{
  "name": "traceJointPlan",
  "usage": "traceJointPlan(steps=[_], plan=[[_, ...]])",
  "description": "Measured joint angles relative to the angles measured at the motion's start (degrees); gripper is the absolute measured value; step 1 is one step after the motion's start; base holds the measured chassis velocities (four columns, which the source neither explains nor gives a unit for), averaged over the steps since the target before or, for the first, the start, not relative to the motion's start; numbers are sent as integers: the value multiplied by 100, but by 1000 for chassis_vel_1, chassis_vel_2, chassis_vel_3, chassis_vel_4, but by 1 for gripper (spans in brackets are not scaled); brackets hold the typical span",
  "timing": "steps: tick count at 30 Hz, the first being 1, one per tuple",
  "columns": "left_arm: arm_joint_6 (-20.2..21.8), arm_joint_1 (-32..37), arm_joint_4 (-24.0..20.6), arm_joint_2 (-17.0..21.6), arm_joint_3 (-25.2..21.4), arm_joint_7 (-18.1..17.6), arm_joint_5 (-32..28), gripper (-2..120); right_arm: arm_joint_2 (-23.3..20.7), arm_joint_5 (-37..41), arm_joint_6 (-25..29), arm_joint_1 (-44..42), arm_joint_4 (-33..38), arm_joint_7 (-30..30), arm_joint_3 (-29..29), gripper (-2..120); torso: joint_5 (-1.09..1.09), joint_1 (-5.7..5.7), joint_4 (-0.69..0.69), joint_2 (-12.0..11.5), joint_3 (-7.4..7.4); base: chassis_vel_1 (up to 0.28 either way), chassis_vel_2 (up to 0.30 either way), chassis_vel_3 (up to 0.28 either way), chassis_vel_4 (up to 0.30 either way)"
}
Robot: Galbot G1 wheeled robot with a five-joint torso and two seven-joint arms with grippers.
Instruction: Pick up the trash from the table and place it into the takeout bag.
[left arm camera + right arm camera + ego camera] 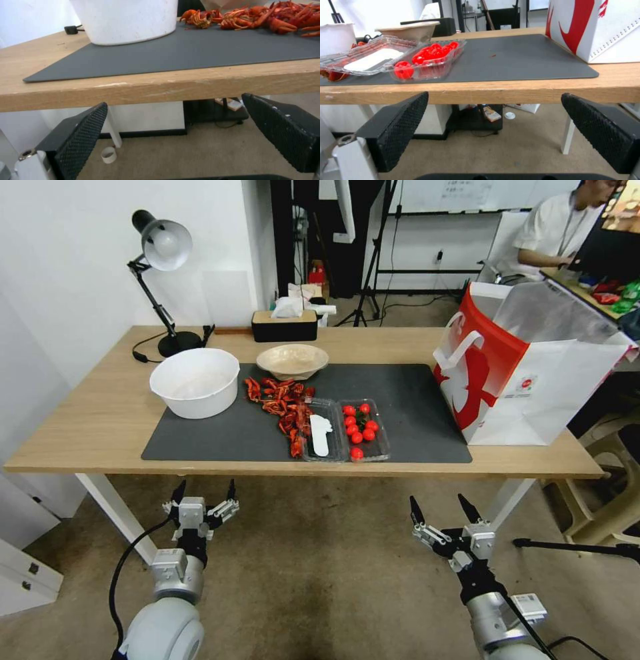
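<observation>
On the table (100,407), a shallow beige bowl (292,360) sits at the back edge of the dark grey mat (413,400); the right wrist view catches the bowl (408,28) behind a clear tray. A pile of red crayfish shells (283,403) lies in front of it, and these shells (263,16) also appear in the left wrist view. The white and red takeout bag (527,373) stands open at the table's right end. My left gripper (205,487) and right gripper (439,503) hang open and empty below the table's front edge.
A large white bowl (195,380) stands on the mat's left side. A clear tray of cherry tomatoes (363,430) lies near the front edge, its lid folded open beside it. A desk lamp (160,253) and a tissue box (285,323) stand at the back.
</observation>
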Motion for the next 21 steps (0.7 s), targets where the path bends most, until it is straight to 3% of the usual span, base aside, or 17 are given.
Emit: traceJointPlan(steps=[13,15,19,21], plan=[[43,-416,-57,181,-11,-4,-125,100,-86,52,-98,34,6,-15,9,100,0,0,1,0,0,0,0,0,0],[260,-946,-209,386,64,8,-595,100,-124,68,-116,18,42,-10,47,100,-1,0,0,0,0,0,0,0,0],[446,-1364,-267,543,143,72,-994,100,-121,69,-120,-3,59,-7,58,100,0,0,-1,0,0,0,0,0,0],[577,-1921,-171,816,323,292,-1375,100,-112,69,-120,-25,63,-6,63,100,1,0,-1,0,0,0,0,0,0]])
